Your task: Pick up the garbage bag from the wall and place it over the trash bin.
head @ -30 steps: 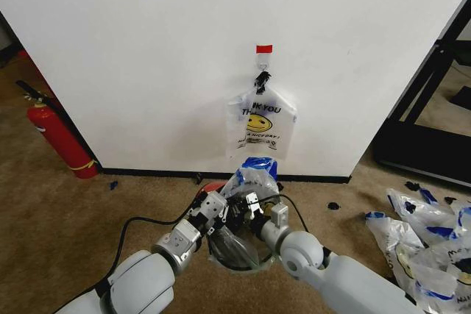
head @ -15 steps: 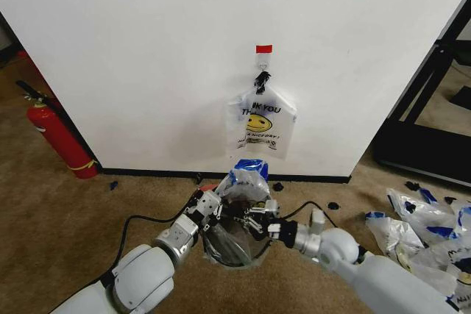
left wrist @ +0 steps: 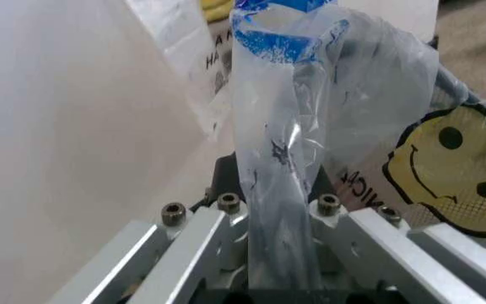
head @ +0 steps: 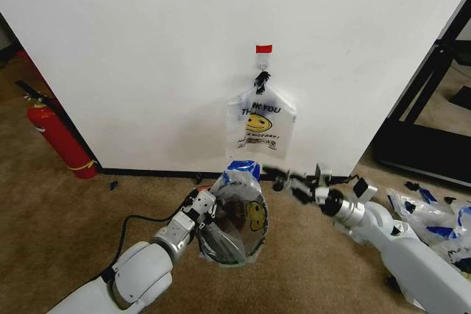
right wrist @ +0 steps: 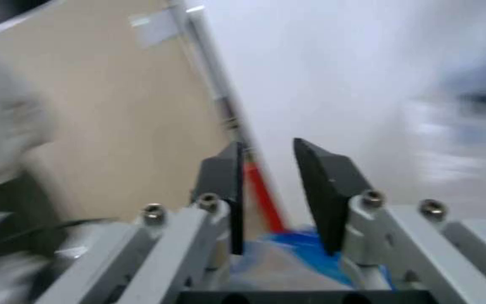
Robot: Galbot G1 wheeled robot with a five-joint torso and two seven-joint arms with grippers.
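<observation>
A: Where is the bag [head: 239,195] sitting?

B: It is draping over the bin [head: 229,234] on the carpet below the wall. The smiley is showing on the side and a blue handle patch is sticking up at the wall side.

A: And the grippers?

B: The left gripper [head: 204,206] is clamping a twisted strip of the bag [left wrist: 283,158] between its fingers at the bin's left rim. The right gripper [head: 288,182] is hanging just right of the bin, fingers [right wrist: 321,190] parted with nothing between them.

A: What is threatening the job?

B: The film is looking bunched, not spread round the rim. If the left arm is pulling while gripping, it is likely dragging the bag off or tipping the light bin. The right gripper, sweeping close, is risking a snag on the loose plastic
</observation>
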